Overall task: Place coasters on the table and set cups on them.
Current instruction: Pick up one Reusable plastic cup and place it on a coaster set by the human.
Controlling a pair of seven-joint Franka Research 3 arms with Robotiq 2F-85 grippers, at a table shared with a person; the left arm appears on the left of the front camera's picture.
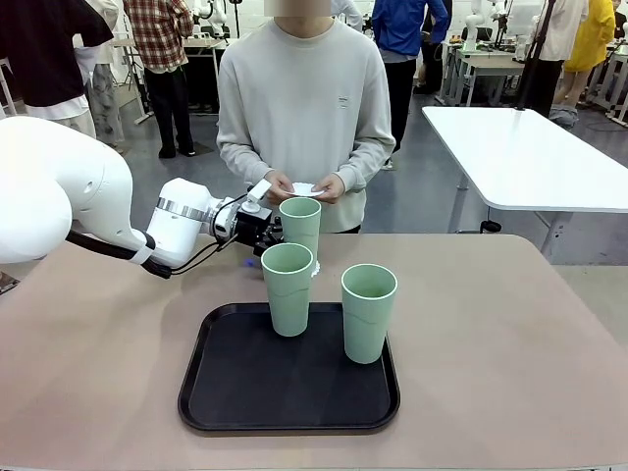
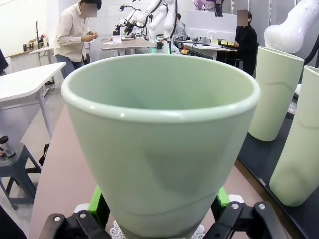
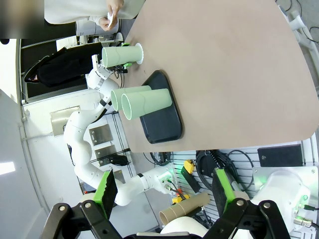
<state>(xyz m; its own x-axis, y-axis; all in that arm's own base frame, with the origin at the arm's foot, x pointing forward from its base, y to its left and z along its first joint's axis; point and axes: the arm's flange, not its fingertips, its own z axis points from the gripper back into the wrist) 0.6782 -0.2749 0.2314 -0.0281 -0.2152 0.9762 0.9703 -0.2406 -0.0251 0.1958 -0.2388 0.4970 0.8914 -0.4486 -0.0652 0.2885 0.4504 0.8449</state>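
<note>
Status: I'm reading this as roughly a third done. The far cup (image 1: 299, 228) is standing upright on a coaster (image 2: 115, 231) on the desk (image 1: 510, 334), just past the far edge of the tray (image 1: 231, 392), a little left of centre. In the left wrist view the lacy edge is peeking out on both sides of its base, so I'm judging it fairly centred.

The left arm's jaws are straddling that cup low down, with the green pads (image 2: 98, 201) right up against its wall on either side. I'm seeing no clear gap and no clear squeeze, but they're fully open, so they're not gripping it. The right arm's jaws are hanging wide apart with nothing between them, well clear of the desk.

Left to do: the near-left cup (image 1: 287, 292) and near-right cup (image 1: 369, 316) are both standing on the tray with no coasters under them. The person (image 1: 304, 98) at the far side is holding thin white pieces (image 1: 305, 188) in both hands. I'm guessing these are the spare coasters, but they're too small to count.

Hidden: in the front view the near-left cup is covering the far cup's base and most of its coaster. In the left wrist view the bottom edge is cutting off the cup's foot.
</note>
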